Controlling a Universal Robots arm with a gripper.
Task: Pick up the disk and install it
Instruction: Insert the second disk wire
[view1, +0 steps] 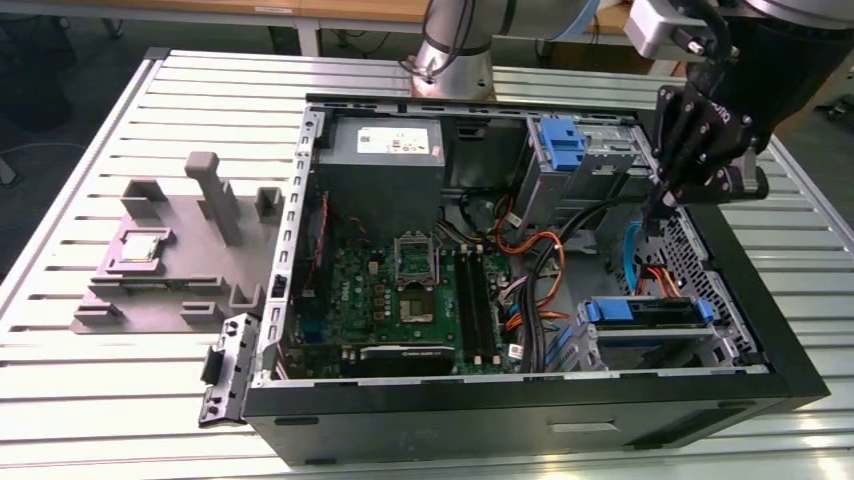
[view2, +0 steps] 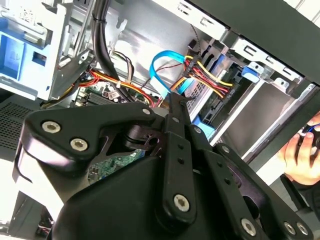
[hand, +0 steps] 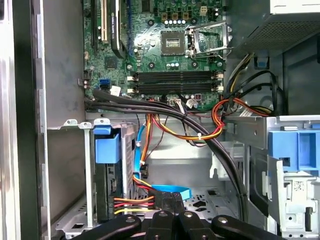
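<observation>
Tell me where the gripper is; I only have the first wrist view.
Observer: In the exterior view the gripper hangs inside the open case, near its wall on the exterior view's right.
Operator: Anyone nearby?
Observer: In the second wrist view, a person's hand is outside the case.
Operator: Anything on the table?
Observer: A grey fixture at the exterior view's left, holding a small square chip.

Green motherboard (hand: 165, 55) above cable bundle (hand: 200, 135); blue-framed disk (hand: 107, 165) seated in bay.
</observation>
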